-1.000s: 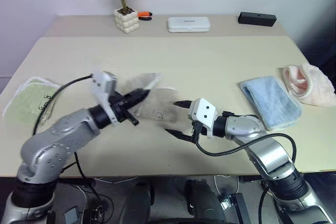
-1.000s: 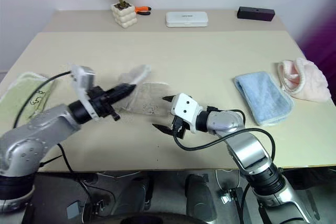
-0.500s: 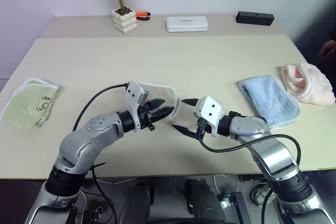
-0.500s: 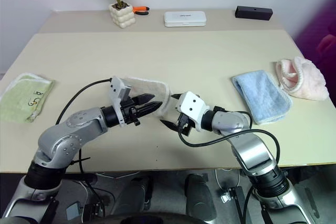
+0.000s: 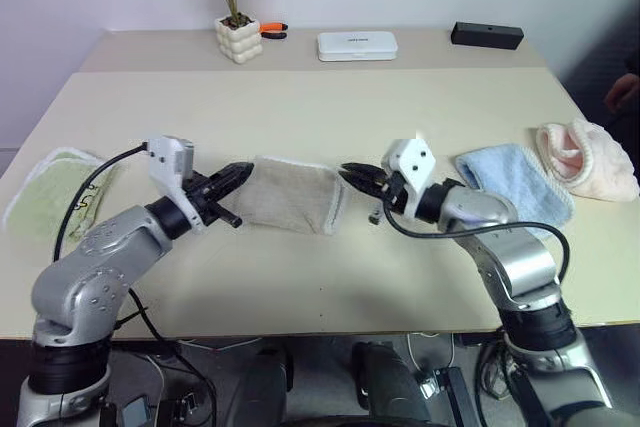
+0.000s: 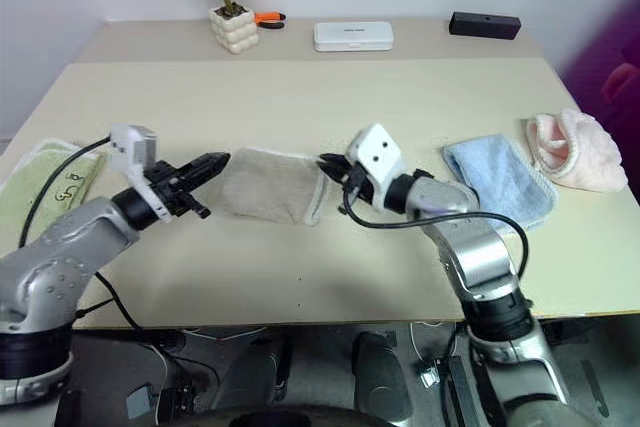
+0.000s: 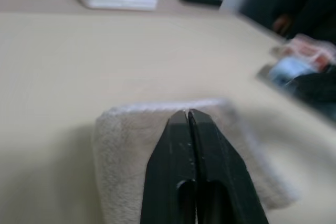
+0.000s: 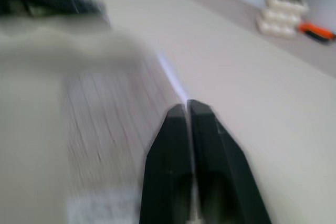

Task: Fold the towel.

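Note:
The towel (image 5: 290, 197), beige with a whitish edge, lies flat on the table as a folded rectangle between my two grippers. My left gripper (image 5: 238, 171) is shut, with its tips at the towel's left edge. The left wrist view has the closed fingers (image 7: 178, 145) in front of the towel (image 7: 121, 150), and nothing shows between them. At the towel's far right corner, my right gripper (image 5: 350, 172) is shut too. In the right wrist view its tips (image 8: 186, 106) sit just beside the blurred cloth (image 8: 94, 119).
A pale green towel (image 5: 55, 187) lies at the table's left edge. A light blue towel (image 5: 515, 187) and a pink cloth (image 5: 590, 159) lie on the right. A potted plant (image 5: 240, 37), white box (image 5: 358, 44) and black box (image 5: 487, 35) line the back. A person's hand (image 5: 622, 92) shows at far right.
The towel, bunched up between the grippers before, now lies flat and folded. My left gripper opened, drew back to the left and shut again. My right gripper rose and went from open to shut.

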### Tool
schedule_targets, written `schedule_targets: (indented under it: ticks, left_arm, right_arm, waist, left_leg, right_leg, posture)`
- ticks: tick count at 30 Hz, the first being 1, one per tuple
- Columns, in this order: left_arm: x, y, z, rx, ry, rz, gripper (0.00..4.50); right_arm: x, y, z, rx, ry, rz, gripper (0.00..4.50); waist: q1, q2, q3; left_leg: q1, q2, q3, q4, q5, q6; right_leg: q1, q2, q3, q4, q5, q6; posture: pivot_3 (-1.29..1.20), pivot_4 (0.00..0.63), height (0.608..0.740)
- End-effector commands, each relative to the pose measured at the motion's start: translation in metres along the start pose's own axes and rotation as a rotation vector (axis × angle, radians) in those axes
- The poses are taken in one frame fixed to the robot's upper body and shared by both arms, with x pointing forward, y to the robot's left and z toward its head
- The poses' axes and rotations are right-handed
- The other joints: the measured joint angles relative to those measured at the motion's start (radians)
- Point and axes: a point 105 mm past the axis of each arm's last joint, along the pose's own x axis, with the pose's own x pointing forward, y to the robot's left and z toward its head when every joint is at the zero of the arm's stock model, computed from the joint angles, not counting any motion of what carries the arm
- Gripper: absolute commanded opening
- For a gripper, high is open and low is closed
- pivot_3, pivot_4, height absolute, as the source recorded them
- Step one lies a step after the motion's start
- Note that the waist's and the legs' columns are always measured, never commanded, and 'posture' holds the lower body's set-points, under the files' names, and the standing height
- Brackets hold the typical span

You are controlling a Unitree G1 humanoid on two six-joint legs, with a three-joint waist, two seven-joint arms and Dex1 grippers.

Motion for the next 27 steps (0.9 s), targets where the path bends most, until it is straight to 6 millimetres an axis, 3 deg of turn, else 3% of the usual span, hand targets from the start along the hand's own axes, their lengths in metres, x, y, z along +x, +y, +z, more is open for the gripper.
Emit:
schedule_targets:
  ticks: [1,6,9,11,14,19,23,27]
  left_arm:
    - [0.016,-0.001,-0.014,0.044,0.028,0.009,0.00]
    - [0.028,0.012,-0.049,0.066,0.126,0.058,0.00]
    - [0.031,0.013,-0.068,0.057,0.160,0.060,0.00]
    - [0.029,0.013,-0.071,0.052,0.150,0.056,0.00]
    - [0.023,0.012,-0.056,0.027,0.058,0.055,0.00]
    - [0.001,0.011,-0.028,0.054,-0.079,0.059,0.00]
    - [-0.018,-0.008,-0.028,0.157,-0.051,-0.062,0.00]
    - [-0.028,-0.020,-0.031,0.206,-0.012,-0.152,0.00]
  right_arm:
    - [0.017,0.011,-0.013,0.005,0.045,0.052,0.04]
    - [0.031,0.018,-0.058,0.025,0.185,0.061,0.04]
    - [0.029,0.017,-0.104,0.056,0.323,-0.018,0.04]
    - [0.024,0.015,-0.108,0.068,0.323,-0.044,0.04]
    - [0.017,0.013,-0.090,0.147,0.241,-0.045,0.04]
    - [-0.003,0.001,-0.053,0.319,0.118,-0.077,2.28]
    - [-0.014,-0.006,-0.052,0.516,0.131,-0.151,4.38]
    - [-0.013,-0.007,-0.065,0.682,0.181,-0.207,4.45]
  waist:
    - [-0.002,0.000,0.000]
    - [-0.003,0.000,0.000]
    - [-0.004,0.000,0.000]
    - [-0.003,0.000,-0.001]
    - [-0.003,0.001,-0.002]
    - [-0.003,0.000,-0.001]
    - [-0.005,0.001,-0.002]
    - [-0.005,0.002,-0.001]
  left_leg:
    - [0.000,0.000,0.000,0.000,0.000,0.000]
    - [0.000,0.000,0.000,0.000,0.000,0.000]
    - [0.000,0.000,0.001,0.000,0.000,0.000]
    - [0.000,0.000,0.001,0.000,0.000,0.000]
    - [0.001,0.000,0.000,0.000,0.000,0.000]
    - [0.000,0.000,0.000,0.000,0.000,0.000]
    - [0.000,0.001,0.000,-0.001,0.000,0.000]
    - [0.000,0.001,0.000,-0.001,0.000,0.000]
  right_leg:
    - [0.000,0.000,0.000,0.000,0.000,0.000]
    - [-0.001,0.000,0.000,0.000,0.000,0.000]
    - [-0.001,0.000,0.000,0.001,0.000,0.000]
    - [-0.001,0.000,0.000,0.001,0.000,0.000]
    - [0.000,0.000,0.000,0.002,0.000,0.000]
    - [-0.001,0.000,0.000,0.002,0.000,0.001]
    - [-0.001,0.000,0.000,0.002,0.000,0.000]
    - [-0.002,0.000,0.000,0.002,-0.002,-0.004]
  posture:
    - [0.00,0.150,0.738]
    - [0.00,0.150,0.738]
    - [0.00,0.150,0.738]
    - [0.00,0.150,0.738]
    - [0.00,0.150,0.738]
    - [0.00,0.150,0.738]
    - [0.00,0.150,0.738]
    - [0.00,0.150,0.738]
